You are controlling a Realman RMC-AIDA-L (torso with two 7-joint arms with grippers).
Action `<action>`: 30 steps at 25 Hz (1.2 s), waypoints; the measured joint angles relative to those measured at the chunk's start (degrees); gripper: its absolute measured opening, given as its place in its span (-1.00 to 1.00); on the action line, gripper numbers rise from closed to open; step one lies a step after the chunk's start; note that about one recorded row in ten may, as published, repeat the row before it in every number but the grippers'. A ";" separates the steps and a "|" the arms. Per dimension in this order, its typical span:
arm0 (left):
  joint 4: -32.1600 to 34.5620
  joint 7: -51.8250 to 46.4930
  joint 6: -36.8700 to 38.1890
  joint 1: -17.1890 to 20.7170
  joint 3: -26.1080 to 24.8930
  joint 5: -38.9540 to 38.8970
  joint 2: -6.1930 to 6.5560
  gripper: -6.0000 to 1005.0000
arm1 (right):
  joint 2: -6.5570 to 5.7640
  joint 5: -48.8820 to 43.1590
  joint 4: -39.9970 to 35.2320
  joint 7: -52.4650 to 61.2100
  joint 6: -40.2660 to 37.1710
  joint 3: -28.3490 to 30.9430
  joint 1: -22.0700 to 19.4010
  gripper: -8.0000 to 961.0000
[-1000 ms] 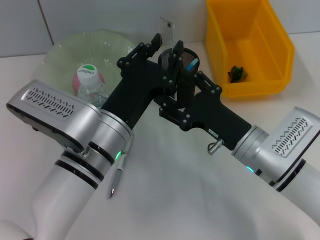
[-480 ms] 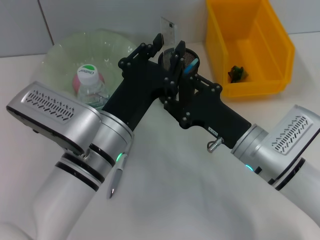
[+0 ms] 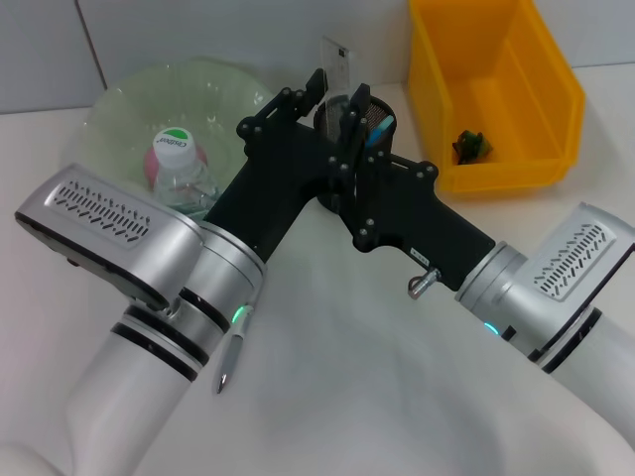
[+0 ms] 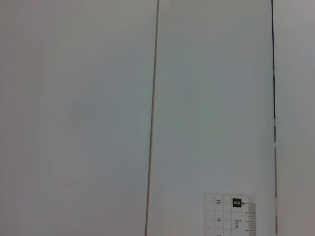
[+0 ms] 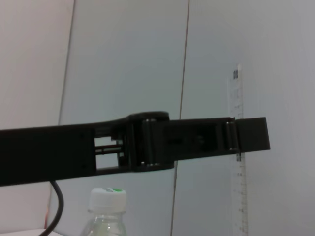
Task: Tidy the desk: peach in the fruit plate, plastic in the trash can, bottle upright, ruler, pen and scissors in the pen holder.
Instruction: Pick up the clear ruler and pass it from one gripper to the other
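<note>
The pen (image 3: 236, 349) lies on the desk (image 3: 347, 397), nearer the robot than the left end effector (image 3: 316, 87), which holds the ruler (image 3: 335, 65). The right end effector (image 3: 352, 104) is closing over the holder (image 3: 372, 114), apparently pinching scissors (image 3: 378, 129). The bottle (image 3: 179, 164) stands upright leftward.

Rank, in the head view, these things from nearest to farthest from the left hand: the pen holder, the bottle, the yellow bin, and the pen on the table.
From the left hand:
1. Pen holder, just to its right, beside the ruler.
2. Bottle, to its left, standing in the fruit plate.
3. Yellow bin, far right.
4. Pen, near the robot, below the left arm.
</note>
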 joint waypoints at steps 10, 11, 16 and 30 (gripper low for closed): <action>-0.25 0.00 0.68 -0.03 0.72 0.00 0.00 -0.17 | 0.08 0.06 0.21 0.10 0.09 0.06 0.13 -0.51; -0.25 0.00 0.71 -0.03 0.74 0.00 0.00 -0.17 | 0.08 0.05 0.25 0.12 0.09 0.07 0.13 -0.52; -0.25 0.00 1.10 0.02 0.88 0.00 0.00 -0.17 | 0.09 -0.11 0.23 1.40 -0.35 0.09 0.13 -0.60; -0.44 -0.36 1.60 0.14 1.18 0.55 0.00 -0.16 | 0.08 -0.09 -0.84 4.93 -0.50 0.83 -0.12 -0.96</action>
